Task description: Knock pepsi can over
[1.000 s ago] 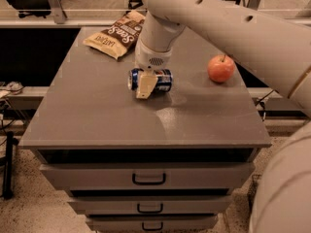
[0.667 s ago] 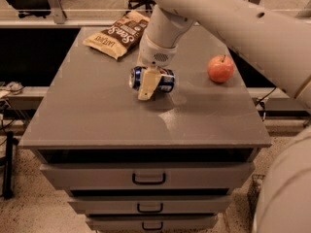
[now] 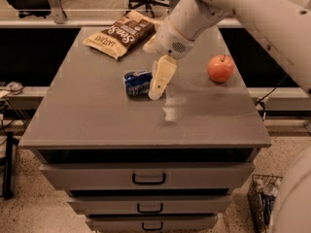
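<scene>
pepsi can [image 3: 137, 83] on its side, long axis left-right, gripper [image 3: 156, 90] just beside

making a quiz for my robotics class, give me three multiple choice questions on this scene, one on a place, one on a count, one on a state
1. Where is the gripper?
A) over the chip bag
B) close beside the pepsi can, on the side toward the apple
C) down at a drawer

2. How many drawer handles show on the cabinet front?
A) one
B) five
C) three

3. How is the pepsi can placed?
A) lying on its side on the table
B) standing upright
C) lifted in the air

Answers:
1 B: the gripper hangs low right next to the can, between it and the apple.
2 C: three dark handles sit one below another.
3 A: the can's long side rests flat on the grey top.
</scene>
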